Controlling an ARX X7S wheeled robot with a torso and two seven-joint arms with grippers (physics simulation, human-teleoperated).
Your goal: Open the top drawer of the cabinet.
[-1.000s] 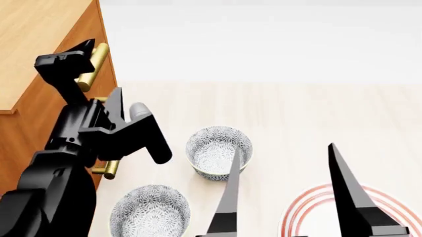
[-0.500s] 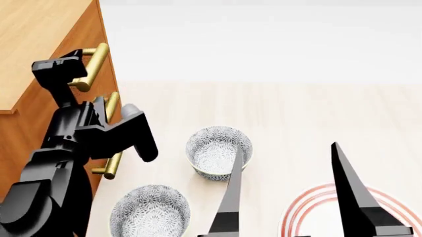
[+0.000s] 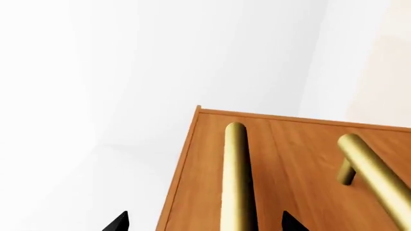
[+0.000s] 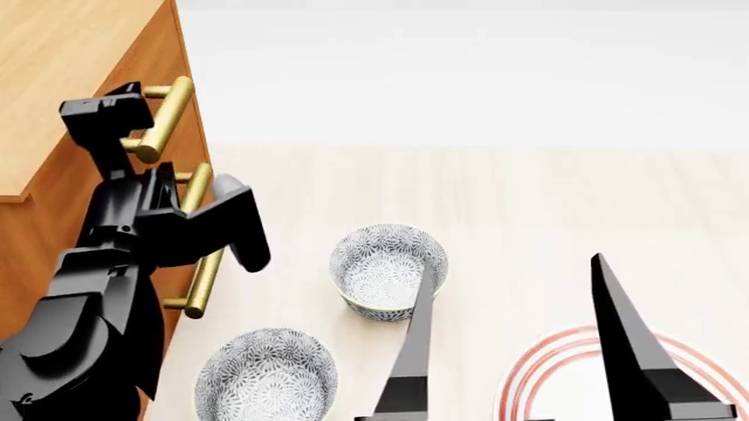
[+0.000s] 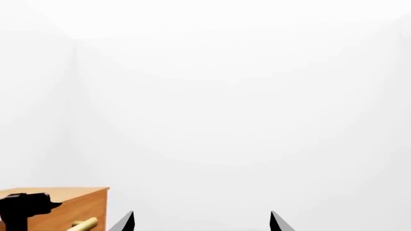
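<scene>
Edged up since a moment ago: left gripper (image 4: 117, 118) at top drawer (image 4: 164, 61) handle (image 4: 164, 114), fingers spread wide around it. Right gripper (image 4: 527, 333) splayed wide, empty.

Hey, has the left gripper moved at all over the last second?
Yes. The left gripper has edged up slightly at the top drawer's brass handle.

bare simulated room: blank white walls, pale wood floor (image 4: 527, 193), wooden cabinet (image 4: 70, 88), patterned bowls (image 4: 387, 272).
</scene>
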